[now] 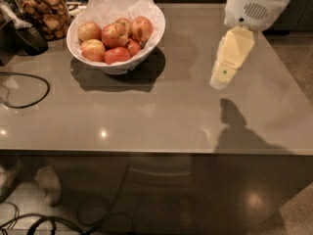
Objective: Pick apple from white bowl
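Observation:
The white bowl (151, 42) stands at the back left of the grey table, lined with white paper whose corners stick up. It holds several apples. The large red-orange apple with yellowish patches (115, 35) sits near the middle of the pile, with a similar big one to its right and paler and smaller red ones around it. My gripper (219, 81), cream-coloured under a white wrist, hangs above the table's right half, well to the right of the bowl and apart from it. It holds nothing that I can see.
A glass jar of brown snacks (42, 10) stands left of the bowl. A dark object (29, 38) and a black cable loop (29, 94) lie at the left edge. The table's front edge (146, 151) is near; more cables lie on the floor.

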Robot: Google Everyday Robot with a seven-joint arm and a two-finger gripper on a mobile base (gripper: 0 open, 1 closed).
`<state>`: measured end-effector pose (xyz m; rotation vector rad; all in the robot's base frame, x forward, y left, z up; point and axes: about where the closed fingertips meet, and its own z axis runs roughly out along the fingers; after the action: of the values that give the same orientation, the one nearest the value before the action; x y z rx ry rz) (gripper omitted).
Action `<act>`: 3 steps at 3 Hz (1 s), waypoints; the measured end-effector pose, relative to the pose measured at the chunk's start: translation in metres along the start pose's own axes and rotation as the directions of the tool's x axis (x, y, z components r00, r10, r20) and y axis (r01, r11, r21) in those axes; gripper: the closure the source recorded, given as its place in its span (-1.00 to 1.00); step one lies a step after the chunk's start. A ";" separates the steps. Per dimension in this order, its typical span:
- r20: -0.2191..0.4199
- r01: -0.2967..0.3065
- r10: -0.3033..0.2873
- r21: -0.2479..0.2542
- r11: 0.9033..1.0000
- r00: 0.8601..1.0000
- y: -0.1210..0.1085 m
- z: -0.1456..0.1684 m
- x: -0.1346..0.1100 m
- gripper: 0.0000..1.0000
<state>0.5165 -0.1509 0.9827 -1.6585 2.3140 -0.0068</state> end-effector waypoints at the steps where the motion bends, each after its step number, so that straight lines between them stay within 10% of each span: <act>1: 0.040 -0.055 0.055 -0.002 0.999 0.998 -0.019 0.002 -0.054 -1.00; 3: 0.125 0.027 -0.031 0.031 0.999 0.992 -0.028 -0.005 -0.106 -1.00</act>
<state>0.5719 -0.0631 1.0168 -1.6299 2.1867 0.0557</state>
